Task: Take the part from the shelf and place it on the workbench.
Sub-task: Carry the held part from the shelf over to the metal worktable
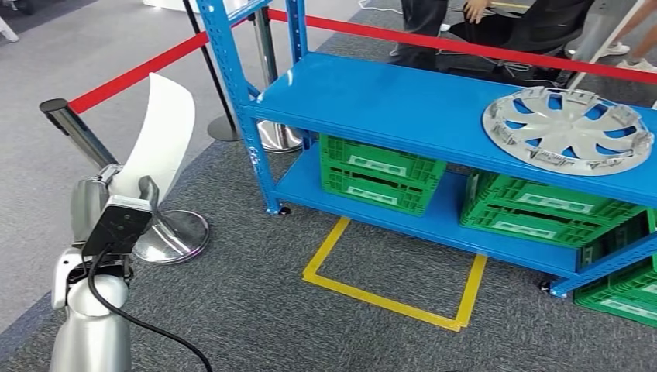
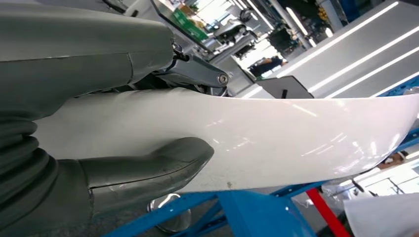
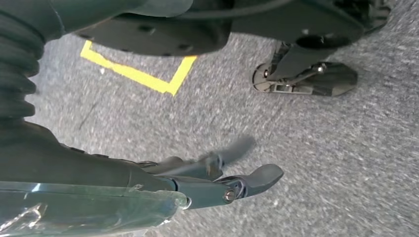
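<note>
At the left of the head view, the silver left arm is reaching up from the near edge, its wrist camera facing upward. The left hand [image 1: 116,203] is gripping a white curved panel [image 1: 157,133], the part, which is standing tall above the hand and bowing toward the right at its top. In the left wrist view the left hand [image 2: 113,123] is clamping the same white panel [image 2: 276,140], the thick grey thumb [image 2: 153,165] pressing flat on its glossy face and darker fingers lying behind its far edge. The part is thus off the shelf and in the air, left of the rack.

Behind the panel a chrome stanchion post [image 1: 73,130] is leaning into view, with a round chrome base [image 1: 174,235] resting on the grey carpet [image 1: 256,310]. A red barrier belt [image 1: 139,72] is running from the post toward the far right.

Further right, the blue steel shelf rack [image 1: 387,101] is standing on the carpet, with a yellow tape rectangle [image 1: 395,298] marked on the floor in front of it. Green plastic crates [image 1: 380,174] are sitting on its lower deck. On the upper deck, at the far right, a silver wheel cover [image 1: 567,129] is lying flat.

In the right wrist view, the right hand [image 3: 197,180] is hanging over the carpet, its fingers [image 3: 257,177] stretched out, apart and holding nothing; one finger is blurred.
</note>
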You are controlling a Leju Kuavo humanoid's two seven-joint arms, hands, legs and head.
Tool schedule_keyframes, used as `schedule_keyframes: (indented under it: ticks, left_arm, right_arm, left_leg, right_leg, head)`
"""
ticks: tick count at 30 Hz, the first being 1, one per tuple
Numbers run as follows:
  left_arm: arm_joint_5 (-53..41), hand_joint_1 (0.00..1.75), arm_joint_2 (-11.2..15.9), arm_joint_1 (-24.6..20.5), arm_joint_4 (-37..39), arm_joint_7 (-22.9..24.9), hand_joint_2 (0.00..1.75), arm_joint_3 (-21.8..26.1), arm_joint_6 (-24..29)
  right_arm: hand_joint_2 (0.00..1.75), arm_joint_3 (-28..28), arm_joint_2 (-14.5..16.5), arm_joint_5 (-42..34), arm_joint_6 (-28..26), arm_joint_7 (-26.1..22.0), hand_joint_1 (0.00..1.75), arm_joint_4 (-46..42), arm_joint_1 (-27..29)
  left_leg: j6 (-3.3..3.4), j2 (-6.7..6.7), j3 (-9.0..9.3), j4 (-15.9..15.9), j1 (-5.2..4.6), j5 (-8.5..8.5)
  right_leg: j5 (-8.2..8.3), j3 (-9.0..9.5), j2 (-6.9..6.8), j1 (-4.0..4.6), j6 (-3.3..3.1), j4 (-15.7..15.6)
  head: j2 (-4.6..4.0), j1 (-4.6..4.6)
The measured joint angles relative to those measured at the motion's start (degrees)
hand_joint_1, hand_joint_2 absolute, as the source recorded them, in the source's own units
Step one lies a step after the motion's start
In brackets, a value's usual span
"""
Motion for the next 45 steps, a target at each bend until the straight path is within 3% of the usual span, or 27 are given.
schedule_keyframes:
  ticks: [1, 3, 5, 7, 9, 10, 11, 12, 14, 16, 18, 20, 22, 24, 25, 26, 28, 30, 32, 34, 36, 38, 40, 41, 42, 43, 45]
  left_arm:
    - [0.1, 1.75, 0.0, 0.0, 0.0, -0.2, 1.75, 0.0, -0.2]
    - [0.1, 1.75, 0.0, 0.0, 0.0, -0.3, 1.75, 0.1, -0.4]
    - [0.2, 1.75, 0.1, 0.1, -0.1, -0.4, 1.75, 0.3, -0.4]
    - [0.2, 1.75, 0.1, 0.1, -0.1, -0.5, 1.75, 0.3, -0.5]
    - [0.2, 1.75, 0.1, 0.1, -0.1, -0.6, 1.75, 0.4, -0.6]
    - [0.2, 1.75, 0.1, 0.2, -0.1, -0.6, 1.75, 0.4, -0.6]
    - [0.2, 1.75, 0.1, 0.2, -0.1, -0.6, 1.75, 0.5, -0.6]
    - [0.2, 1.75, 0.1, 0.2, -0.1, -0.7, 1.75, 0.5, -0.6]
    - [0.2, 1.75, 0.1, 0.2, -0.1, -0.8, 1.75, 0.5, -0.6]
    - [0.3, 1.75, 0.1, 0.2, -0.1, -1.1, 1.75, 0.5, -0.7]
    - [0.3, 1.75, 0.1, 0.2, -0.1, -1.2, 1.75, 0.6, -0.8]
    - [0.3, 1.75, 0.0, 0.3, -0.2, -1.3, 1.75, 0.7, -0.8]
    - [0.3, 1.75, 0.0, 0.3, -0.2, -1.3, 1.75, 0.8, -0.8]
    - [0.3, 1.75, 0.0, 0.3, -0.2, -1.4, 1.75, 0.8, -0.8]
    - [0.3, 1.75, 0.0, 0.3, -0.2, -1.4, 1.75, 0.9, -0.8]
    - [0.3, 1.75, 0.0, 0.3, -0.2, -1.4, 1.75, 0.9, -0.8]
    - [0.3, 1.75, 0.0, 0.3, -0.2, -1.4, 1.75, 0.9, -0.8]
    - [0.3, 1.75, 0.0, 0.3, -0.2, -1.4, 1.75, 0.9, -0.8]
    - [0.3, 1.75, 0.0, 0.3, -0.2, -1.4, 1.75, 0.9, -0.8]
    - [0.3, 1.75, 0.1, 0.3, -0.2, -1.5, 1.75, 1.0, -0.8]
    - [0.3, 1.75, 0.1, 0.3, -0.2, -1.5, 1.75, 1.0, -0.8]
    - [0.3, 1.75, 0.1, 0.3, -0.2, -1.5, 1.75, 1.0, -0.8]
    - [0.3, 1.75, 0.1, 0.3, -0.2, -1.5, 1.75, 1.0, -0.8]
    - [0.3, 1.75, 0.1, 0.3, -0.2, -1.6, 1.75, 1.0, -0.8]
    - [0.3, 1.75, 0.1, 0.3, -0.2, -1.6, 1.75, 1.0, -0.8]
    - [0.3, 1.75, 0.1, 0.3, -0.2, -1.6, 1.75, 1.0, -0.8]
    - [0.3, 1.75, 0.1, 0.3, -0.2, -1.6, 1.75, 0.9, -0.8]
  right_arm:
    - [1.75, 0.0, 0.0, 0.0, 0.0, 0.0, 0.0, 0.0, 0.0]
    - [1.75, 0.0, 0.0, 0.0, 0.0, 0.1, 0.0, 0.0, 0.0]
    - [1.75, -0.1, 0.1, 0.0, 0.0, 0.1, 0.0, 0.0, 0.0]
    - [1.75, -0.1, 0.1, 0.0, 0.0, 0.1, 0.0, 0.0, 0.0]
    - [1.75, -0.1, 0.1, 0.0, 0.0, 0.2, 0.0, 0.0, 0.2]
    - [1.75, -0.1, 0.1, 0.0, 0.0, 0.2, 0.0, 0.0, 0.2]
    - [1.75, -0.1, 0.1, 0.0, 0.0, 0.3, 0.0, 0.0, 0.2]
    - [1.75, -0.1, 0.1, 0.1, 0.0, 0.3, 0.0, 0.0, 0.1]
    - [1.75, -0.2, 0.1, 0.1, 0.0, 0.3, 0.0, 0.0, 0.0]
    - [1.75, -0.2, 0.1, 0.1, 0.0, 0.3, 0.0, -0.1, 0.0]
    - [1.75, -0.2, 0.1, 0.2, 0.0, 0.3, 0.0, -0.1, 0.0]
    - [1.75, -0.2, 0.1, 0.2, 0.0, 0.3, 0.0, -0.1, -0.1]
    - [1.75, -0.2, 0.1, 0.2, 0.0, 0.3, 0.0, -0.1, -0.1]
    - [1.75, -0.2, 0.1, 0.1, 0.0, 0.2, 0.0, -0.1, 0.0]
    - [1.75, -0.2, 0.1, 0.1, 0.0, 0.2, 0.0, -0.1, 0.0]
    - [1.75, -0.2, 0.1, 0.1, 0.0, 0.2, 0.0, -0.1, -0.1]
    - [1.75, -0.2, 0.1, 0.2, 0.0, 0.1, 0.0, -0.1, -0.1]
    - [1.75, -0.2, 0.1, 0.3, 0.0, 0.2, 0.0, -0.1, 0.0]
    - [1.75, -0.2, 0.1, 0.3, -0.1, 0.2, 0.0, -0.1, 0.0]
    - [1.75, -0.2, 0.1, 0.4, -0.1, 0.2, 0.0, -0.1, 0.0]
    - [1.75, -0.2, 0.1, 0.6, -0.1, 0.1, 0.0, -0.1, 0.0]
    - [1.75, -0.2, 0.1, 0.7, -0.1, 0.0, 0.0, -0.1, 0.1]
    - [1.75, -0.2, 0.1, 0.7, -0.1, 0.0, 0.0, -0.2, 0.2]
    - [1.75, -0.2, 0.0, 0.7, -0.1, 0.0, 0.0, -0.2, 0.2]
    - [1.75, -0.2, 0.0, 0.7, -0.1, 0.0, 0.0, -0.2, 0.2]
    - [1.75, -0.2, 0.0, 0.7, -0.1, 0.0, 0.0, -0.2, 0.1]
    - [1.75, -0.2, 0.0, 0.7, -0.1, 0.0, 0.0, -0.2, 0.0]
  left_leg:
    - [-0.38, -0.56, -0.3, 0.0, 0.09, 0.17]
    - [-1.24, -1.54, -0.8, -0.2, 0.32, 0.6]
    - [-1.84, 0.15, -1.5, 0.8, 0.24, -0.12]
    - [-2.3, 3.33, -4.2, 6.2, 0.07, -3.24]
    - [-2.71, 4.53, -7.99, 13.7, 0.16, -6.44]
    - [-2.84, 4.71, -8.99, 15.7, 0.21, -6.77]
    - [-2.9, 4.85, -8.84, 15.5, 0.23, -5.94]
    - [-2.9, 5.19, -7.49, 13.0, 0.25, -4.24]
    - [-2.76, 7.48, -3.01, 5.1, 0.09, -0.75]
    - [-2.02, 9.17, -0.45, 0.3, -0.14, 0.34]
    - [-0.98, 8.34, -0.46, -0.2, -0.29, 0.18]
    - [-0.2, 7.16, -0.5, -0.4, -0.15, 0.36]
    - [0.43, 6.06, -0.45, -0.6, 0.07, 0.53]
    - [0.75, 4.77, -0.48, -0.5, 0.0, 0.52]
    - [0.8, 4.03, -0.46, -0.5, -0.04, 0.52]
    - [0.82, 3.26, -0.41, -0.5, -0.06, 0.51]
    - [0.71, 1.63, -0.24, -0.4, -0.02, 0.5]
    - [0.25, 0.09, -0.41, -0.1, -0.01, 0.5]
    - [-0.58, -1.12, -0.97, 0.0, 0.18, 0.74]
    - [-1.39, -1.7, -1.33, -0.2, 0.47, 1.05]
    - [-1.99, 0.66, -2.31, 1.6, 0.31, -0.17]
    - [-2.41, 3.83, -5.41, 7.9, 0.11, -3.61]
    - [-2.63, 4.69, -8.99, 15.0, 0.15, -6.3]
    - [-2.66, 4.8, -9.6, 16.2, 0.15, -6.19]
    - [-2.61, 4.95, -8.96, 15.1, 0.14, -5.0]
    - [-2.51, 5.43, -7.19, 11.9, 0.12, -3.12]
    - [-2.1, 7.96, -2.7, 4.1, -0.14, -0.07]
  right_leg:
    - [0.0, 0.54, 0.75, -0.02, -0.2, -1.2]
    - [0.06, 0.67, 0.04, 0.1, -0.72, -1.6]
    - [0.38, 0.82, -1.22, -0.03, -1.45, -2.0]
    - [0.51, 0.95, -2.72, -0.11, -1.89, -2.3]
    - [0.46, 0.88, -4.36, -0.08, -2.03, -2.3]
    - [0.42, 0.87, -5.2, -0.07, -2.03, -2.3]
    - [0.37, 0.91, -5.97, -0.08, -2.0, -2.3]
    - [0.28, 1.02, -6.69, -0.08, -1.92, -2.3]
    - [-0.03, 1.34, -7.92, 0.14, -1.49, -2.2]
    - [-0.37, 1.61, -8.87, 0.58, -0.86, -2.1]
    - [-0.51, 1.96, -9.97, 0.74, -0.24, -2.4]
    - [-1.38, 1.87, -9.17, 0.54, 0.38, -1.6]
    - [-4.42, -0.38, -6.21, 0.38, 0.7, 3.4]
    - [-7.97, -4.38, -4.44, 0.43, 0.69, 11.7]
    - [-8.55, -5.8, -4.2, 0.46, 0.65, 14.3]
    - [-7.9, -6.2, -4.12, 0.48, 0.57, 14.7]
    - [-3.74, -3.67, -3.38, 0.36, 0.33, 8.7]
    - [-0.67, -0.28, -0.46, -0.06, 0.14, 1.2]
    - [-0.27, 0.79, 1.35, -0.17, -0.15, -1.3]
    - [-0.03, 0.81, 0.29, 0.01, -0.81, -1.5]
    - [0.25, 1.02, -1.12, -0.05, -1.59, -1.8]
    - [0.29, 1.13, -2.69, -0.03, -2.03, -2.0]
    - [0.2, 1.1, -4.39, 0.06, -2.13, -2.0]
    - [0.15, 1.12, -5.23, 0.08, -2.14, -2.0]
    - [0.08, 1.2, -6.01, 0.09, -2.1, -2.0]
    - [-0.03, 1.35, -6.72, 0.09, -2.0, -2.0]
    - [-0.38, 1.63, -7.8, 0.36, -1.6, -1.9]
  head:
    - [0.0, -0.02]
    - [0.0, -0.05]
    - [0.0, -0.28]
    - [0.0, -0.68]
    - [0.0, -0.84]
    - [0.0, -0.85]
    - [0.0, -0.85]
    - [0.0, -0.85]
    - [0.0, -0.92]
    - [0.01, -0.84]
    - [0.01, -0.67]
    - [0.0, -0.52]
    - [0.0, -0.32]
    - [0.0, -0.24]
    - [0.0, -0.25]
    - [0.0, -0.25]
    - [0.0, -0.25]
    - [0.0, -0.26]
    - [0.0, -0.28]
    - [0.0, -0.28]
    - [0.0, -0.57]
    - [0.0, -0.88]
    - [0.0, -0.9]
    - [0.0, -0.91]
    - [0.0, -0.91]
    - [0.0, -0.9]
    - [0.0, -0.96]
